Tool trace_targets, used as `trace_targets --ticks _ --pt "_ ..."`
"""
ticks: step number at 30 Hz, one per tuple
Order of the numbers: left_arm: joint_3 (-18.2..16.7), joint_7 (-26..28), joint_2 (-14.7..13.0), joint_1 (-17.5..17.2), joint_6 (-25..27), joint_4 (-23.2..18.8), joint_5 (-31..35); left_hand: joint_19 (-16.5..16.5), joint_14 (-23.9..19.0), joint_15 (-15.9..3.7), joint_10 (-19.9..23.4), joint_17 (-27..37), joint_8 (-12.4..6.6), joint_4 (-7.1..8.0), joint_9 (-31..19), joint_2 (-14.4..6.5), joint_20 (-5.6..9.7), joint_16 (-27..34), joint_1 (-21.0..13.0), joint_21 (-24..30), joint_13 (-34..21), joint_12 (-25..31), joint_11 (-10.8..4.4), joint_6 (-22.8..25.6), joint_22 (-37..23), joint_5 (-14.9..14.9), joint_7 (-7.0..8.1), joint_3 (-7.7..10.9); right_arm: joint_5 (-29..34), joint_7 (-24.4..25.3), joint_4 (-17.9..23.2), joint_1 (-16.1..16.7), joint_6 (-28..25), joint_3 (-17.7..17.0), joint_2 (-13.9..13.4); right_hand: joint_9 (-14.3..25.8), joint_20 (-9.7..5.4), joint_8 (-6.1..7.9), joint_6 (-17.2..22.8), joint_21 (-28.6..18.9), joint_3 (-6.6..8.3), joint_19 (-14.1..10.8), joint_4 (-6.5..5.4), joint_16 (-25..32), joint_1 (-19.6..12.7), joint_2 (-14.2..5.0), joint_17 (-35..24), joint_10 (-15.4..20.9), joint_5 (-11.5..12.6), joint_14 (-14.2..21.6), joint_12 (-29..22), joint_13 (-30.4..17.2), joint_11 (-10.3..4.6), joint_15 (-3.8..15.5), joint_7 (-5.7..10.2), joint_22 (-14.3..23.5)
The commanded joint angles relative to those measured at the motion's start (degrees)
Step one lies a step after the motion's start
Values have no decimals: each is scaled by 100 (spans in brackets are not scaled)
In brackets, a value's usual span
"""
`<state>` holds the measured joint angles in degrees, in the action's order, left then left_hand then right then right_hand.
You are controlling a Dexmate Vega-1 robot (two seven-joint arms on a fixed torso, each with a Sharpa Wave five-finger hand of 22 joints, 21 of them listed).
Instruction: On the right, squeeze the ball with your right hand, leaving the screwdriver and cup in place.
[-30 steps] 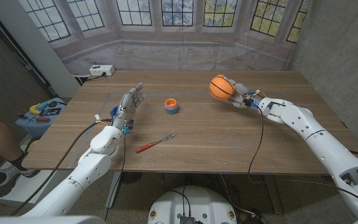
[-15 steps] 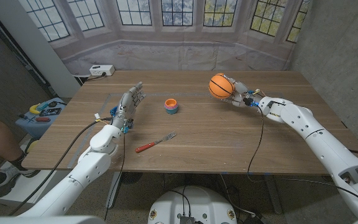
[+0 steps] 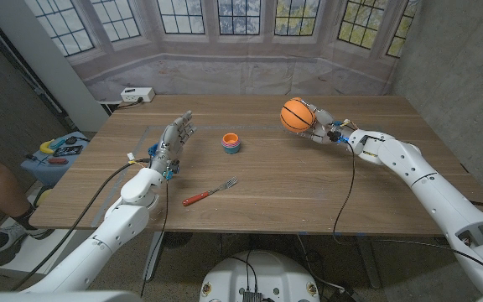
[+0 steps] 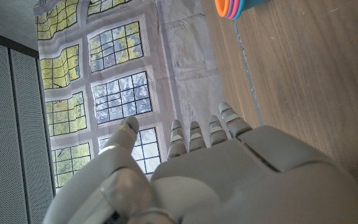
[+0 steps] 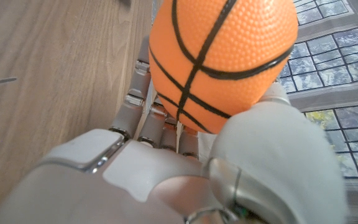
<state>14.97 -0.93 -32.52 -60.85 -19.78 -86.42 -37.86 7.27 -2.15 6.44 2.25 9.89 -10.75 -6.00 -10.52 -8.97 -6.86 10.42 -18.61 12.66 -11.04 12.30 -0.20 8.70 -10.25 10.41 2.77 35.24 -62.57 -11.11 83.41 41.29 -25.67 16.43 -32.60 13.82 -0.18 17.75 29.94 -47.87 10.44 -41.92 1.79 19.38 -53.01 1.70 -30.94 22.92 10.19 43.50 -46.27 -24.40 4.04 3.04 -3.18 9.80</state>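
Right hand [image 3: 319,124] gripping orange ball [image 3: 296,115], fingers wrapped around it, held over table's [image 3: 309,180] far right. Left hand [image 3: 173,139] open, holding nothing, fingers apart. Nearer: red-handled fork [image 3: 210,193]. Farther, mid-table: stacked cups [image 3: 231,143].

Right hand [image 3: 321,126] grips ball [image 3: 295,115] (cup [image 3: 231,143] mid-table).
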Motion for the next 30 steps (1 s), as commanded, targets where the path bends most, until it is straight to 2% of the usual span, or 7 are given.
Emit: trace_targets --ticks 1,15,16,24,30 --pt "-12 -32 -16 3 13 17 -19 54 -3 53 20 6 -11 -23 -23 -7 14 -8 57 -11 -16 -18 46 57 -21 38 -5 18 -63 -113 -29 -5 -35 -6 15 -5 74 -62 -72 44 -32 -10 -32 -68 73 -67 11 -95 31 -99 64 -6 70 -39 -44 10" --pt "4 -42 -24 19 53 17 -25 54 3 56 21 8 -10 -21 -23 -11 13 -8 62 -18 -16 -18 49 57 -21 38 -7 17 -72 -516 -155 -28 65 6 -1 -23 259 -268 -385 200 -139 118 -101 -304 435 -27 108 -415 21 -477 294 98 203 -387 -178 13" --pt "3 -38 -26 17 56 11 -24 53 3 59 22 7 -10 -22 -23 -10 9 -8 62 -20 -16 -18 49 57 -21 38 -10 17 -68 -542 -165 -34 69 10 -3 -25 278 -286 -414 221 -148 147 -104 -320 462 -20 117 -469 19 -501 326 106 255 -413 -187 13" --pt "-3 0 -38 -10 79 -44 -17 55 3 64 17 7 -11 -25 -23 -9 11 -8 62 -24 -16 -20 41 60 -21 38 -10 16 -104 -656 -231 -57 55 11 19 -32 335 -339 -481 290 -199 195 -166 -380 655 -22 156 -573 7 -587 399 111 345 -484 -233 14" --pt "1 22 -37 -23 108 -72 -19 57 4 64 14 7 -10 -25 -23 -10 16 -8 63 -25 -16 -20 40 58 -22 38 -11 15 -192 -691 -300 -69 -21 -14 49 -34 362 -410 -625 330 -199 207 -167 -415 704 -37 185 -632 13 -635 440 106 397 -550 -257 15"
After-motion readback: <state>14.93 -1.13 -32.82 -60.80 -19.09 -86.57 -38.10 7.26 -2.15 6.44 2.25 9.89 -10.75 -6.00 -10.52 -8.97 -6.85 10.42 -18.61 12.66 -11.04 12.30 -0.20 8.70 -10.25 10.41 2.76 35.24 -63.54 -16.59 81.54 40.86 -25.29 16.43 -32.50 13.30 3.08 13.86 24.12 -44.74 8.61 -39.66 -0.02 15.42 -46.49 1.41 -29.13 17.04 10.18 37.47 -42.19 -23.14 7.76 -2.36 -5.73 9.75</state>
